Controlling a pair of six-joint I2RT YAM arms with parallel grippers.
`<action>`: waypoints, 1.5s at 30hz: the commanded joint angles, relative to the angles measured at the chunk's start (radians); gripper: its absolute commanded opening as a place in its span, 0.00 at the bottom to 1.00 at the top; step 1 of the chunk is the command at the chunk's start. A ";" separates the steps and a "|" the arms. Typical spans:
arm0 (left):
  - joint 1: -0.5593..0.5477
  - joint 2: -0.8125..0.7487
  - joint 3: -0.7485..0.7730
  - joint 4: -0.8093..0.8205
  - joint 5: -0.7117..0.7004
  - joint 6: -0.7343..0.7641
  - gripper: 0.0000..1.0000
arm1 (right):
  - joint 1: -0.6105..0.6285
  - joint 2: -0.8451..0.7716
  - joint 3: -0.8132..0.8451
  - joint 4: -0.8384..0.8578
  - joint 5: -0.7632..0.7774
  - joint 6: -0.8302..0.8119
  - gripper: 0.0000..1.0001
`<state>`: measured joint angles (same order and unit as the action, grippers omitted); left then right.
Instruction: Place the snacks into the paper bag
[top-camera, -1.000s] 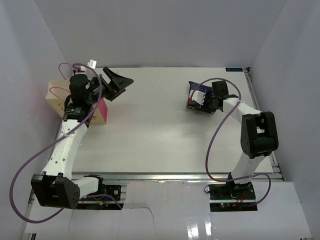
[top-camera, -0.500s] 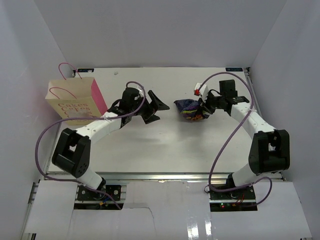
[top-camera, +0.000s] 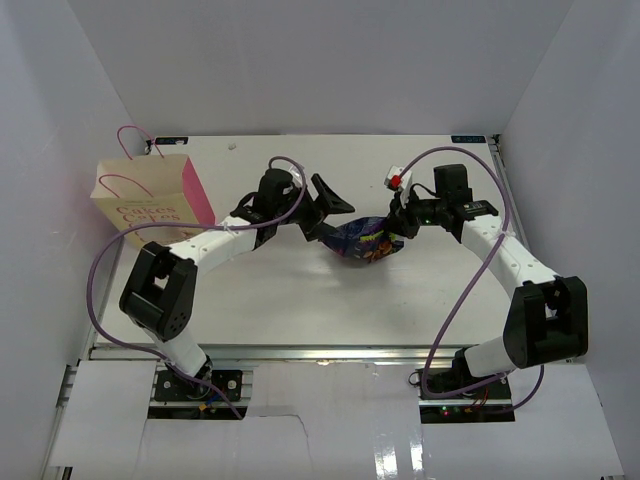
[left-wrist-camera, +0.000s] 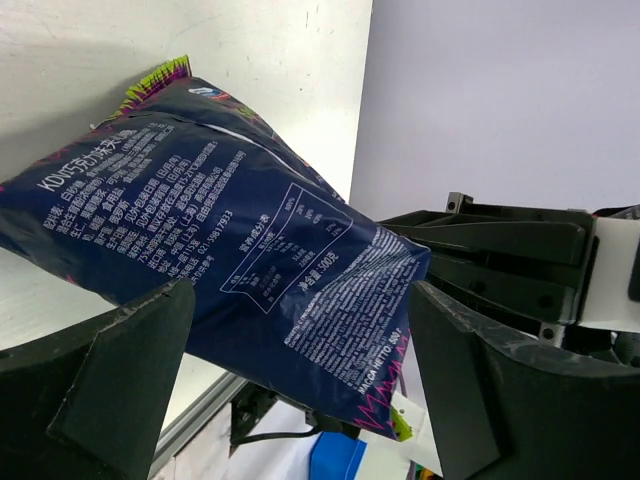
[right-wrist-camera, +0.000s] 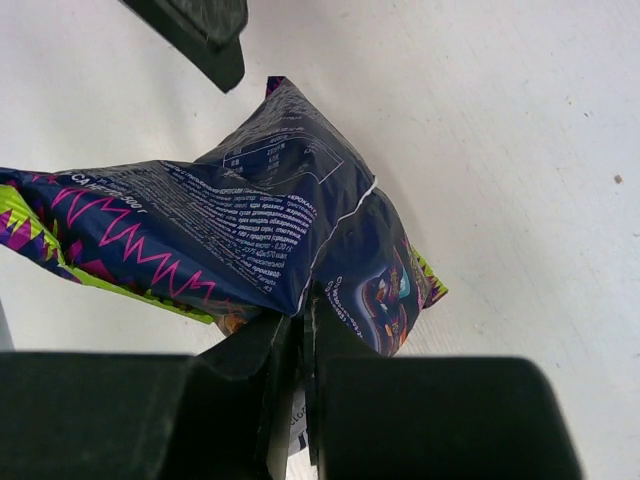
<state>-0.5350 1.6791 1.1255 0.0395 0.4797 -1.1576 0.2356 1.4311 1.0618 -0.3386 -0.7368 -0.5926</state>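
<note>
**Two sets of fingers at one snack bag**

Just past the middle of the table (top-camera: 270, 295), toward 12 o'clock: dark blue snack bag (top-camera: 362, 238), crinkled, held lengthwise from 9 to 3 o'clock in the top view; pinched at its 3 o'clock end by the right fingers (top-camera: 398, 222), pressed together on a fold of the wrapper, plainest in the right wrist view; white small print and pink zigzag edging on the side facing that camera.

At the 9 o'clock end, left fingers (top-camera: 328, 192) spread wide, one on each side of the packet in the left wrist view; packet between them, neither seen pressing on the wrapper.

Not resting on the table but held well above it.

At about 10 o'clock on the table, by its edge: paper bag (top-camera: 150, 205), upright, beige printed front toward 6 o'clock, bright pink side panel toward 3 o'clock, thin pink cord handles up; well apart from the snack bag and from both sets of fingers.
</note>
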 joint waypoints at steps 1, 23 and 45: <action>-0.008 -0.045 0.011 -0.010 0.004 0.028 0.98 | -0.002 -0.034 0.058 0.118 -0.124 0.100 0.08; -0.010 -0.448 -0.235 0.252 0.325 1.231 0.97 | 0.013 0.002 0.158 0.155 -0.268 0.281 0.08; -0.132 -0.093 0.089 0.038 0.281 1.329 0.02 | 0.039 -0.021 0.153 0.204 -0.349 0.389 0.08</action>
<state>-0.6529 1.5894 1.1461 0.1749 0.7719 0.1352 0.2672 1.4616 1.1633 -0.2619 -0.9527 -0.2504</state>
